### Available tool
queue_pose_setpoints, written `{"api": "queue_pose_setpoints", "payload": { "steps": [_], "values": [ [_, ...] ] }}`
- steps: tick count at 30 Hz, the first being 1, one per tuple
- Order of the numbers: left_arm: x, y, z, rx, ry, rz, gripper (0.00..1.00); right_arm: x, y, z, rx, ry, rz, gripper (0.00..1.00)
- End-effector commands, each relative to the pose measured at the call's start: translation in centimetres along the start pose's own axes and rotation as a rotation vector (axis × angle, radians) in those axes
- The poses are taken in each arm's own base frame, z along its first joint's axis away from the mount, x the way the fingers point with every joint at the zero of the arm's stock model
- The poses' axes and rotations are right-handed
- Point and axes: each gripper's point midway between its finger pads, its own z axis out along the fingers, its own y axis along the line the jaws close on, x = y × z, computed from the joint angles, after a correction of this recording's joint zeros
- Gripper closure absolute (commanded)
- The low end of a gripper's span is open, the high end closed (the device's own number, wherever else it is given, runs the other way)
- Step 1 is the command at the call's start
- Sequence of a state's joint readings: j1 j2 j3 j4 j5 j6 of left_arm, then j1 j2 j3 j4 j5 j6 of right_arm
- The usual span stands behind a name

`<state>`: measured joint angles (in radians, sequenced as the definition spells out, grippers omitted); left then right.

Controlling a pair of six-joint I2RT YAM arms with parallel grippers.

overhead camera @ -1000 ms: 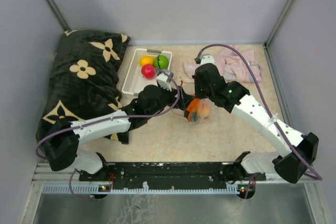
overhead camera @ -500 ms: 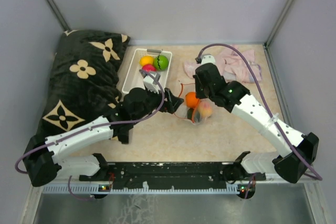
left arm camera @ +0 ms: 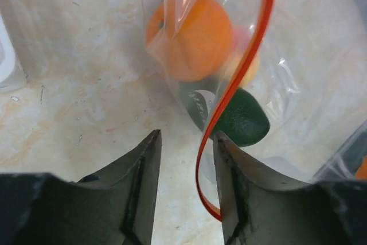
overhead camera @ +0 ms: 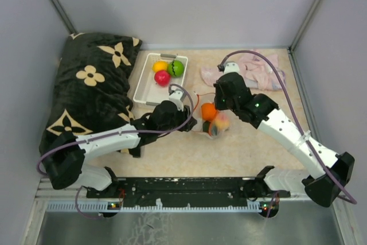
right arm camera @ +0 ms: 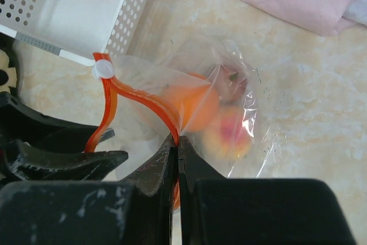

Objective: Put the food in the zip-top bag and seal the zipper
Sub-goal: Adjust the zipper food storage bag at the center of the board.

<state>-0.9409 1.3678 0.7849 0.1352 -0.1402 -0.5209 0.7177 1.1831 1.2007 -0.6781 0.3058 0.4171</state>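
Observation:
The zip-top bag [overhead camera: 213, 121] lies mid-table with an orange fruit [left arm camera: 189, 38], a dark green piece [left arm camera: 243, 119] and a peach one [overhead camera: 222, 122] inside. My right gripper [right arm camera: 178, 140] is shut on the red-orange zipper [right arm camera: 143, 102] and holds the mouth up; a white slider [right arm camera: 104, 71] sits at the strip's end. My left gripper [left arm camera: 186, 142] stands at the bag's left side, jaws partly apart. The zipper [left arm camera: 241, 67] runs between its fingers, close to the right finger [left arm camera: 235, 170], not pinched. Yellow [overhead camera: 160, 66], green [overhead camera: 176, 67] and red [overhead camera: 162, 78] food sit in the basket.
The white slotted basket [overhead camera: 143, 87] stands behind and left of the bag. A black flowered pillow [overhead camera: 92, 96] fills the left side. A pink cloth [overhead camera: 258, 70] lies at the back right. Grey walls close in the table.
My left gripper drew back from the bag's mouth, leaving the orange fruit inside. It then came in low beside the zipper with narrower jaws. The right gripper kept its hold.

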Motion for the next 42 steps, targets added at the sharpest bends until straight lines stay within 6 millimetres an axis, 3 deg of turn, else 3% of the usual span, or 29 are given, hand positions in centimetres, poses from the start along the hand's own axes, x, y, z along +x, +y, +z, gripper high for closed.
{"api": "queue_pose_setpoints", "payload": {
  "steps": [1,6,9,14,17,20,28,33,38,42],
  "values": [
    [0.3,-1.6,0.8,0.059,0.029,-0.018,0.63,-1.7,0.0,-1.1,-0.016,-0.089,0.037,0.97],
    [-2.8,-4.3,-0.9,0.139,-0.003,0.002,0.89,-2.3,-3.0,-2.6,0.115,-0.128,0.004,0.96],
    [-5.6,-6.8,-2.4,0.218,-0.035,0.019,0.93,-2.8,-5.8,-4.7,0.237,-0.147,-0.025,0.96],
    [-9.1,-11.4,-3.7,0.327,-0.027,0.085,0.98,-3.5,-8.3,-7.9,0.327,-0.174,-0.059,0.95],
    [-10.7,-13.8,-4.2,0.374,-0.049,0.108,0.99,-3.1,-9.7,-8.9,0.382,-0.164,-0.096,0.94],
    [-10.5,-15.3,-3.7,0.397,-0.041,0.134,0.99,-2.4,-11.1,-9.3,0.439,-0.145,-0.13,0.94],
    [-8.5,-12.5,0.5,0.209,0.049,0.199,0.96,-3.4,-13.6,-10.9,0.531,-0.202,-0.156,0.93],
    [-7.4,-12.1,3.5,0.163,0.106,0.228,0.95,-3.7,-14.7,-10.3,0.595,-0.198,-0.2,0.93],
    [-6.2,-11.3,6.6,0.125,0.148,0.229,0.95,-3.2,-13.7,-8.3,0.529,-0.19,-0.233,0.93],
    [-5.6,-10.0,7.6,0.104,0.169,0.213,0.92,-2.1,-12.1,-6.4,0.432,-0.162,-0.229,0.93]
  ]
}}
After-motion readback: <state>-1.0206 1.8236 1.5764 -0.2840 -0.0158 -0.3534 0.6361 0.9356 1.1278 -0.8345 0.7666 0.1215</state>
